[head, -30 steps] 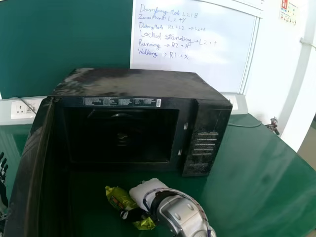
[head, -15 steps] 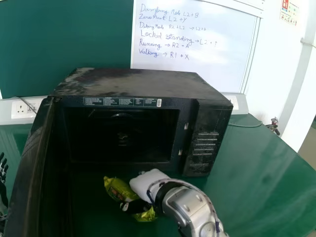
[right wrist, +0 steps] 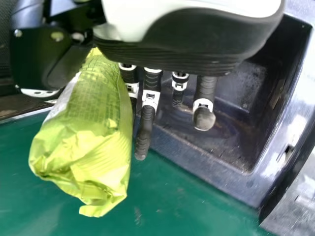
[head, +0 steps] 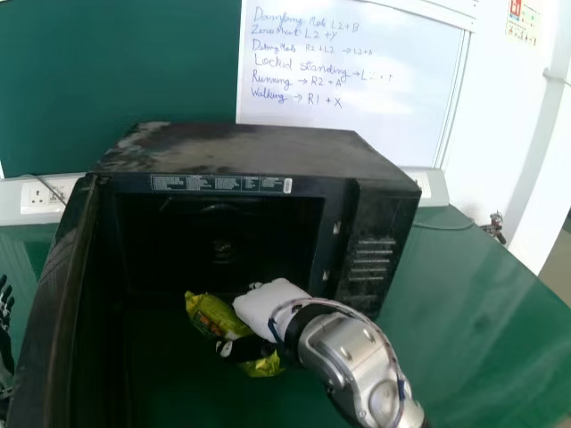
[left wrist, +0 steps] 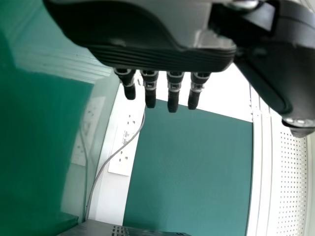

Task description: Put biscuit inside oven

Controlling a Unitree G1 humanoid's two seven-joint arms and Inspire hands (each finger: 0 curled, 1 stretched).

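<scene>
Robot hand (head: 269, 305) curled round packet (head: 211, 316).

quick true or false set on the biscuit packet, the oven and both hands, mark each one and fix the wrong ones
1. The right hand holds the biscuit packet between its thumb and fingers. True.
2. The door of the oven stands open. True.
3. The biscuit packet is inside the oven. False: it is outside, in front of the oven's opening.
4. The left hand is empty. True.
5. The biscuit packet is red all over. False: it is mostly yellow-green.
</scene>
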